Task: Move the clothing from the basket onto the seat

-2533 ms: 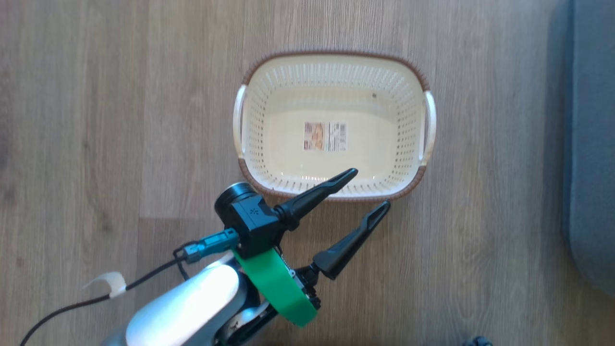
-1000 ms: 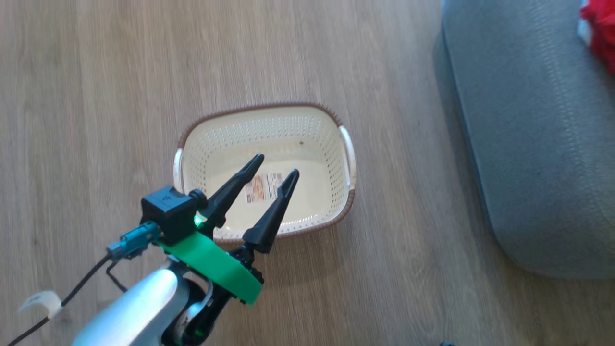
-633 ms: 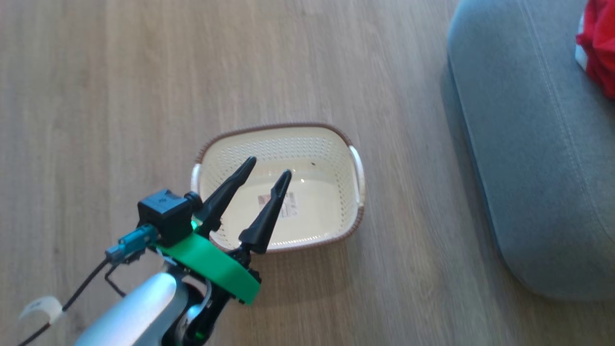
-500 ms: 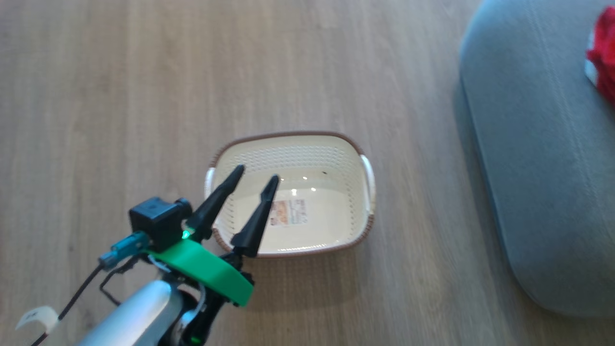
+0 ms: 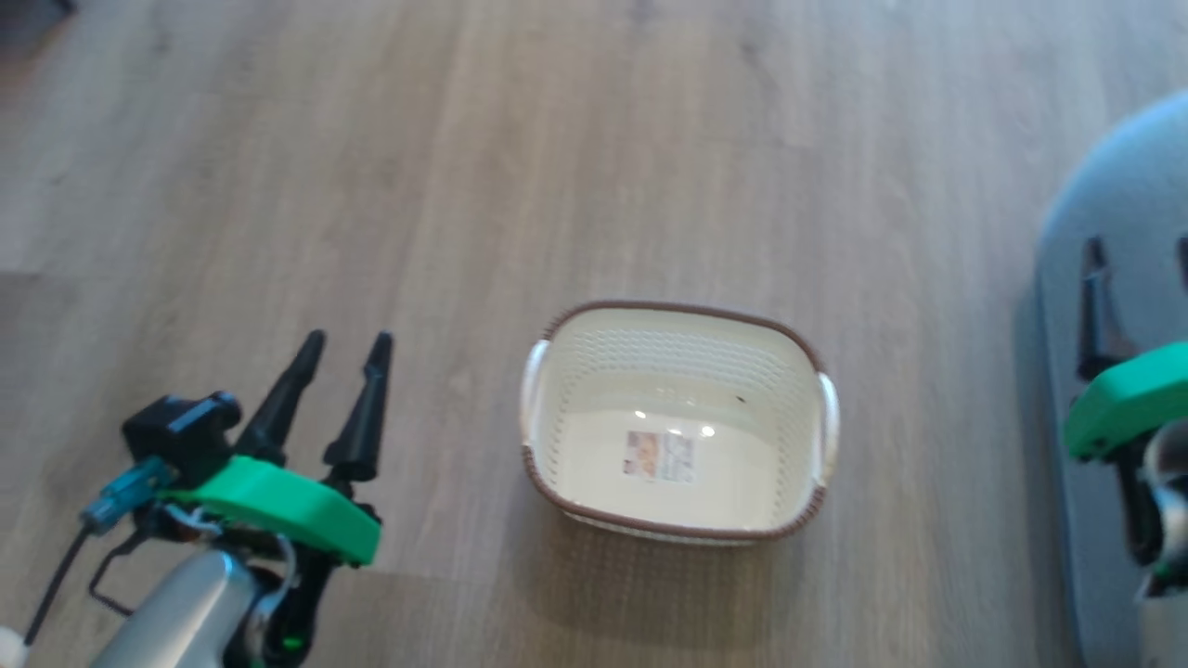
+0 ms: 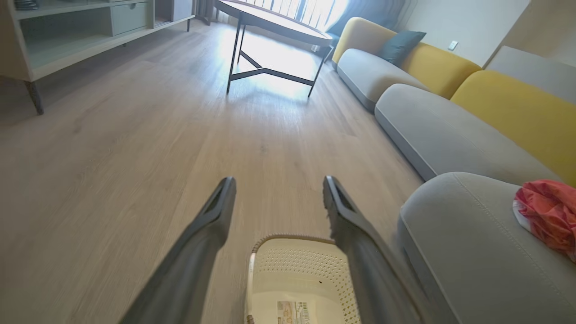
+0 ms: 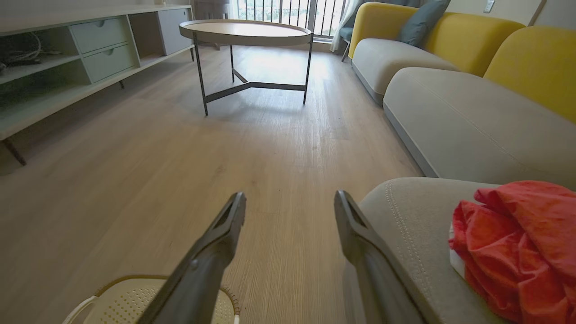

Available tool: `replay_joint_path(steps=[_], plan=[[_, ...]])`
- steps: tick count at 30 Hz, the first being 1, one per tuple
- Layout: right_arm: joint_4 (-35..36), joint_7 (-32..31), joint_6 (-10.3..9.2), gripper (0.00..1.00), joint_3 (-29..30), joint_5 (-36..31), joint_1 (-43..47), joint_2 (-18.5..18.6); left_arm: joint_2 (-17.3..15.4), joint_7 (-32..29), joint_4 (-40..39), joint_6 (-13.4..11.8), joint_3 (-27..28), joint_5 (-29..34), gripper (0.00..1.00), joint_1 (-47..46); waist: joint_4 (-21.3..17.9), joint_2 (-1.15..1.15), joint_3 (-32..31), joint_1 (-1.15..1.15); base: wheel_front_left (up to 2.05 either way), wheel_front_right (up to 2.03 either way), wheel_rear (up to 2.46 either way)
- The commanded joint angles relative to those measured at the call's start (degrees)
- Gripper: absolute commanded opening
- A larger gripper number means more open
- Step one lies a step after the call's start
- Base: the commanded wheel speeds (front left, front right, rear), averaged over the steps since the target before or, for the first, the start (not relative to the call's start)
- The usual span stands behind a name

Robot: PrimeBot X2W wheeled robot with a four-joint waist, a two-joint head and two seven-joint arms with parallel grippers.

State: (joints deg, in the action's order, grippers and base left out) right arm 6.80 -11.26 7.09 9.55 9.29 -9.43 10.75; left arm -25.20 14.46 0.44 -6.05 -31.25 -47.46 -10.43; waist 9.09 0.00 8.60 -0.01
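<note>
Open floor (image 5: 928, 417) between basket (image 5: 673, 307) and seat (image 5: 1142, 195)

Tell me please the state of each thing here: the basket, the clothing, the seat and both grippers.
basket: upright on the floor, empty.
clothing: bunched in a heap on the seat.
seat: carries the clothing, the rest of it bare.
left gripper: open, holds nothing.
right gripper: open, holds nothing.

Left gripper (image 5: 347, 338): 2 blk tapered fingers (image 5: 278, 408), green bracket (image 5: 278, 501), blk camera block (image 5: 181, 431) w/ teal connector (image 5: 121, 487) + cable (image 5: 56, 584); silver forearm (image 5: 176, 622). Right gripper (image 5: 1140, 249): same green bracket.
</note>
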Motion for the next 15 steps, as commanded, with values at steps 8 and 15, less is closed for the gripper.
replay_joint_path(steps=[8,15], plan=[[-0.6,7.5,0.4,1.0,-5.6,-1.1,5.4,-2.0,-0.6,0.5,2.9,1.7,7.6,3.5,1.0,0.7,7.1,0.0,-4.0,0.01,0.0,0.0,0.0],[-7.1,16.0,0.4,1.0,-5.6,-4.4,9.5,-4.5,0.8,0.5,5.9,3.8,10.6,6.8,1.0,2.3,7.9,0.0,-4.8,0.01,0.0,0.0,0.0]])
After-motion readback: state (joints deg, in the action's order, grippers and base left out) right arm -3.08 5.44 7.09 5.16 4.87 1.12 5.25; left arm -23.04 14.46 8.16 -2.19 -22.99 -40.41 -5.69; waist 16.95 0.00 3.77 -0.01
